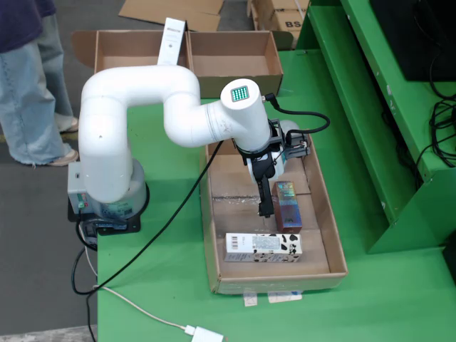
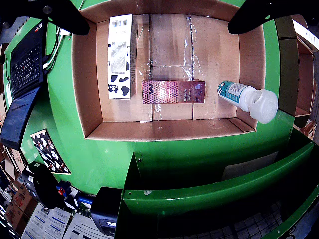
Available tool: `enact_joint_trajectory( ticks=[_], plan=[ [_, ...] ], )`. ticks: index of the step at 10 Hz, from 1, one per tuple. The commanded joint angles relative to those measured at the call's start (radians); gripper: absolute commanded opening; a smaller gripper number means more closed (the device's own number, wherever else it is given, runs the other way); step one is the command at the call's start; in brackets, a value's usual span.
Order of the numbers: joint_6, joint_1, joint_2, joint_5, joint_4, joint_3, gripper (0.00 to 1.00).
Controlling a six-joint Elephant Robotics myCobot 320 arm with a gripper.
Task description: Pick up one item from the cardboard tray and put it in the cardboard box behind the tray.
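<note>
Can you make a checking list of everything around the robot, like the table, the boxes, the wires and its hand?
Surface: green table.
Job's things: shallow cardboard tray holds a cow-patterned white carton, a shiny pink-brown box and a white-capped teal bottle; open cardboard box behind it.
Clutter: tall white packet standing in that box.
Grippers: black gripper hanging above the tray, open, empty.
Cables: black cable, white cable.
Surroundings: person in jeans, green shelving, laptop.

person (image 1: 28, 71) standing left | laptop (image 2: 25, 64) | green table (image 1: 164, 285) | cables (image 1: 445, 128)
</note>
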Motion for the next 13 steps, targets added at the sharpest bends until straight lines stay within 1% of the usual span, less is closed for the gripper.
enact_joint_trajectory(
  ticks=[1, 6, 7, 8, 11, 13],
  plan=[
    [-0.006, -0.001, 0.018, 0.005, 0.012, 0.026, 1.0],
    [-0.011, -0.006, 0.014, 0.012, 0.016, 0.029, 1.0],
    [-0.029, -0.027, -0.022, 0.026, 0.022, 0.067, 1.0],
    [-0.029, -0.027, -0.022, 0.026, 0.022, 0.067, 1.0],
    [-0.102, -0.132, -0.156, 0.069, -0.027, 0.255, 1.0],
    [-0.102, -0.132, -0.156, 0.069, -0.027, 0.255, 1.0]
  ],
)
